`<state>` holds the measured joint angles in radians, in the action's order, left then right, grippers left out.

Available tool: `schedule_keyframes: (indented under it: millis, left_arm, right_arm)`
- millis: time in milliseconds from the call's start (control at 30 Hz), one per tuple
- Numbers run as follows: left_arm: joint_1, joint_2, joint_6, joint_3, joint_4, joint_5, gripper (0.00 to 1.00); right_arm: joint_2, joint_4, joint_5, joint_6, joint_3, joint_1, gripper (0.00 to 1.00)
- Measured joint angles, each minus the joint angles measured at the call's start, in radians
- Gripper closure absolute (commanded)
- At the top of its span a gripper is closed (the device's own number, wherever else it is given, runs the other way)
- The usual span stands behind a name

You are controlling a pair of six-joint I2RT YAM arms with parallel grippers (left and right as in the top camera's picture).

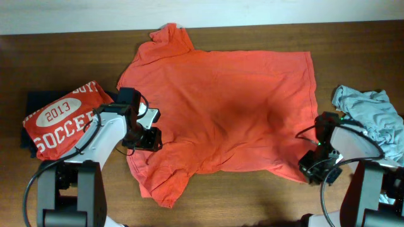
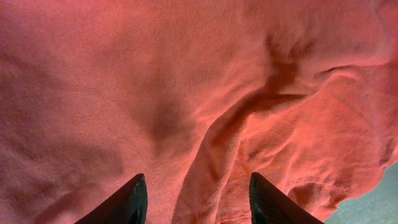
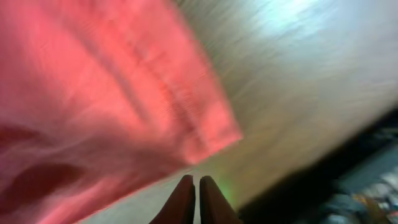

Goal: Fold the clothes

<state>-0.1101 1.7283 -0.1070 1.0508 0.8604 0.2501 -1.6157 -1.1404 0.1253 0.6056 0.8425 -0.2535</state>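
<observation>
A large orange-red T-shirt (image 1: 233, 94) lies spread flat across the middle of the table, plain side up. My left gripper (image 1: 151, 129) hovers over its left part near the sleeve. In the left wrist view it (image 2: 197, 180) stands open, with a raised fold of the orange-red fabric (image 2: 186, 74) between and ahead of the fingers. My right gripper (image 1: 310, 169) is at the shirt's near right hem corner. In the blurred right wrist view it (image 3: 193, 179) is shut with nothing showing between the fingers, and the hem corner (image 3: 211, 134) lies just ahead on the wood.
A folded orange-red shirt with white SOCCER lettering (image 1: 60, 120) rests on a dark navy one (image 1: 38, 98) at the left. A crumpled pale grey-blue shirt (image 1: 372, 110) lies at the right edge. Bare brown table (image 1: 252, 195) runs along the front.
</observation>
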Motion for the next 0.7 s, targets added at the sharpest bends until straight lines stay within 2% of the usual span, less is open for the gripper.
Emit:
schedule_keyframes:
  millis: [167, 200, 233, 333, 400, 700]
  left_arm:
    - [0.0, 0.0, 0.0, 0.0, 0.003, -0.004, 0.48]
    - [0.0, 0.0, 0.0, 0.0, 0.003, -0.004, 0.48]
    - [0.0, 0.0, 0.0, 0.0, 0.003, -0.004, 0.48]
    - [0.0, 0.0, 0.0, 0.0, 0.003, -0.004, 0.48]
    - [0.0, 0.0, 0.0, 0.0, 0.003, -0.004, 0.48]
    - [0.0, 0.0, 0.0, 0.0, 0.003, -0.005, 0.48]
  right_arm:
    - [0.0, -0.059, 0.15, 0.014, 0.066, 0.0, 0.92]
    - [0.0, -0.06, 0.165, 0.021, 0.066, -0.002, 0.89]
    - [0.0, -0.059, 0.174, 0.024, 0.066, -0.003, 0.81]
    - [0.0, -0.048, 0.154, 0.008, 0.066, -0.003, 0.46]
    - [0.0, -0.032, 0.113, -0.018, 0.066, -0.006, 0.39]
    - [0.0, 0.072, -0.092, -0.089, 0.031, -0.006, 0.39]
